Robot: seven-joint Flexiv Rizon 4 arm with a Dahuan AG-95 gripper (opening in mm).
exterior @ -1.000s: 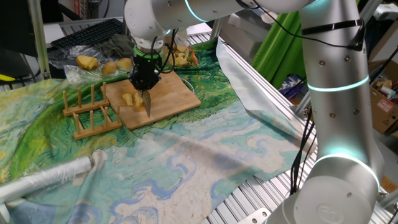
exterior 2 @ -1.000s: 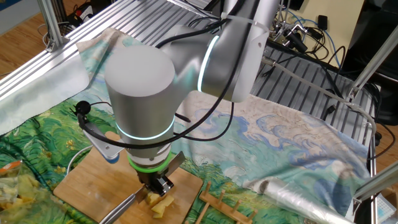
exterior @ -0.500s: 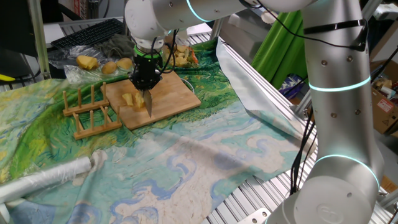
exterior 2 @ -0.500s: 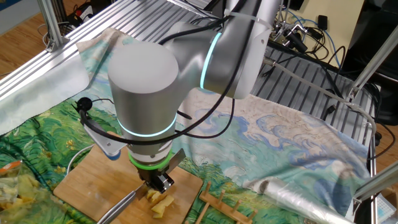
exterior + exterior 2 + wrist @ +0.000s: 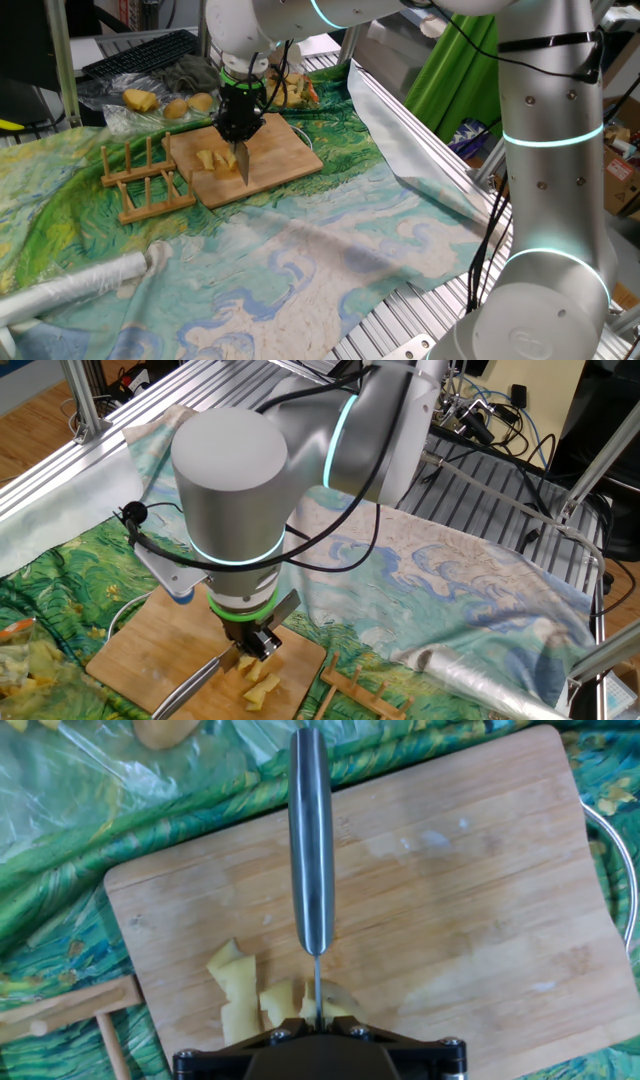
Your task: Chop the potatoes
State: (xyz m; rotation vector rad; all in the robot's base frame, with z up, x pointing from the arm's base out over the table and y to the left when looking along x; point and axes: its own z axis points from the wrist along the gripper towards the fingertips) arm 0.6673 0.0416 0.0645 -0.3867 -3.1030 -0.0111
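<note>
The gripper (image 5: 240, 128), closed on a knife (image 5: 311, 840), holds the blade over the potatoes (image 5: 262, 1003), already in several chunks near the cutting board's (image 5: 460, 910) rack-side edge; further chopping probably remains.

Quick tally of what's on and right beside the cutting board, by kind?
Potato chunks on the board: 3 visible
Knife: 1
Wooden cutting board: 1
Wooden rack beside it: 1
Total: 6
</note>
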